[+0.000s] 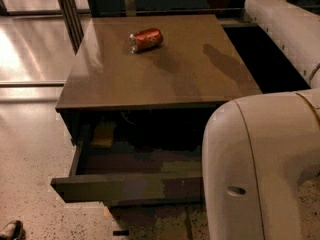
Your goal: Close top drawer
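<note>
The top drawer [125,186] stands pulled out toward the camera from under the brown-topped cabinet [165,74]. Its dark flat front panel runs across the lower left, and its inside is open to view. My gripper is not in view. Only the arm shows: a large white link [260,169] fills the lower right and covers the drawer's right end. A second white link [285,29] runs along the upper right edge.
A crushed red can [146,39] lies on its side on the cabinet top, near the back. A yellowish object [104,134] sits in the drawer's back left corner. Speckled floor [30,154] spreads to the left, with a dark shoe tip [10,230] at the bottom left corner.
</note>
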Available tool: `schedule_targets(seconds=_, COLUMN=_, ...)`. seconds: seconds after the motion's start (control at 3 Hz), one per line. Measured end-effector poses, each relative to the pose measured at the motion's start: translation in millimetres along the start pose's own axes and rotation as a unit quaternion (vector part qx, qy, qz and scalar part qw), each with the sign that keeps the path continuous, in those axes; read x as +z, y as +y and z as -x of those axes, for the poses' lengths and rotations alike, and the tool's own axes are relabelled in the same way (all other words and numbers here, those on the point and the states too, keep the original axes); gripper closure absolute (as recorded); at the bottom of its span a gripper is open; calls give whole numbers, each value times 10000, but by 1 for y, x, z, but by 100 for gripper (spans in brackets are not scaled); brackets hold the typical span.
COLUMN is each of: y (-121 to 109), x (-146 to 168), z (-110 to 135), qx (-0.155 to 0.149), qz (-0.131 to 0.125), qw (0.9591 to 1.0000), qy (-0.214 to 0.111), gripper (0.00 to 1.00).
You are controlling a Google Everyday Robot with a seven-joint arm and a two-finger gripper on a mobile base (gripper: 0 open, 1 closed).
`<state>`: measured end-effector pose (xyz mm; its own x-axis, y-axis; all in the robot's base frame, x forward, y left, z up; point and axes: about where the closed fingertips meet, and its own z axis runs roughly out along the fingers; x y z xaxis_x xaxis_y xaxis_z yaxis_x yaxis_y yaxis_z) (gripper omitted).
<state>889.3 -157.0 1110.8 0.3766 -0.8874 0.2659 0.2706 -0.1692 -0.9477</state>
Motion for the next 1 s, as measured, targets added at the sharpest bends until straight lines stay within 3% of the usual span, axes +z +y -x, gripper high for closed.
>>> schedule_targets(seconds=0.33, y=1, x=-1, z=8, qx=-528, qz=168, qw=9983, qy=-152, gripper=0)
schedule_targets(seconds=0.67, y=3, x=-4, z=10, qx=-860, qz=322, qw=9955, qy=-253, gripper=0)
schedule_targets(seconds=1.0, y=10, x=-2, z=17, qx=-1088, qz=700, qw=9912, qy=-266, gripper=0)
